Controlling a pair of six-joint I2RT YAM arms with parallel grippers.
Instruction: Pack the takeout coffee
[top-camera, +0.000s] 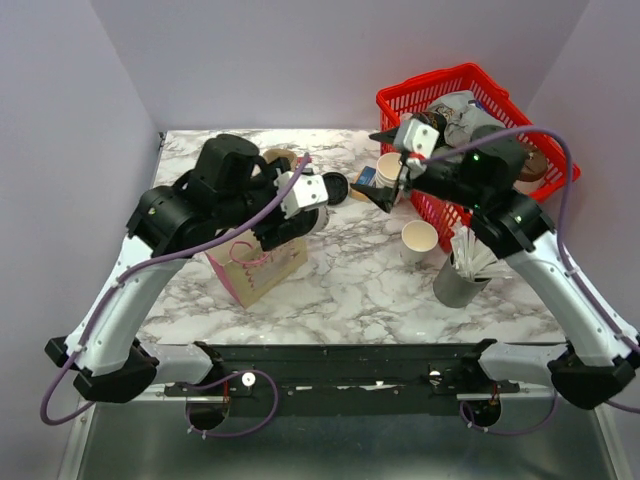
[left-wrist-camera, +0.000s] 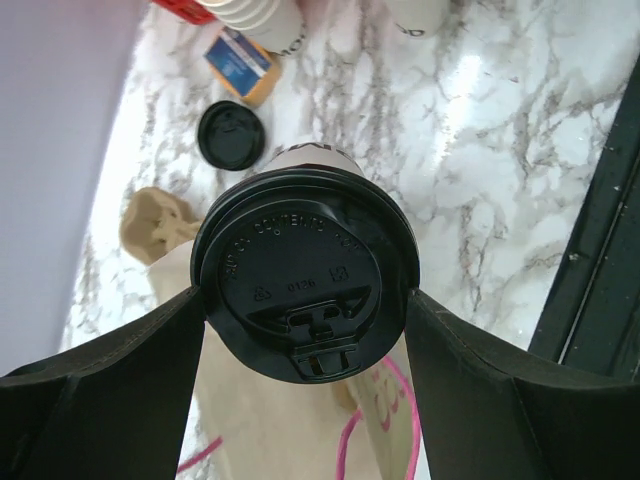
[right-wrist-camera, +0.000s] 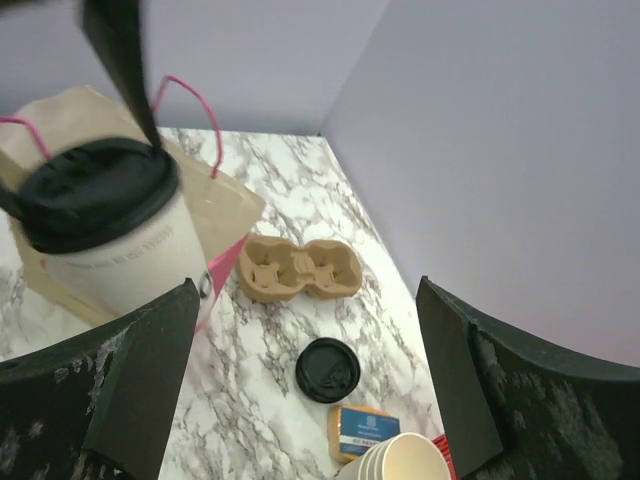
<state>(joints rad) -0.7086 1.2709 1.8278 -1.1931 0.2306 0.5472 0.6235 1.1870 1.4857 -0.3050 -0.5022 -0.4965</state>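
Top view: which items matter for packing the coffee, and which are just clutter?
In the job:
lidded cup, gripped by the left pincer
paper bag

Lying about:
loose lid
cup carrier
open cup
cup stack
blue packet
straw pot
red basket

Marble bench (top-camera: 340, 270). Red plastic basket (top-camera: 425, 82) at back right, with jumbled items inside that are too small to identify. Stack of nested white cups (top-camera: 389, 168) just beside basket's left wall. Blue-and-orange packet (top-camera: 365, 178) lies flat, touching or nearly touching the stack. Loose black lid (top-camera: 335, 188) just left of packet. Tan cardboard cup carrier (right-wrist-camera: 300, 268) near back edge. Brown paper bag (top-camera: 262, 272), pink handles, front left. Lidless white cup (top-camera: 420, 240) upright mid-right. Grey tub (top-camera: 460, 282) holding white straws near it.
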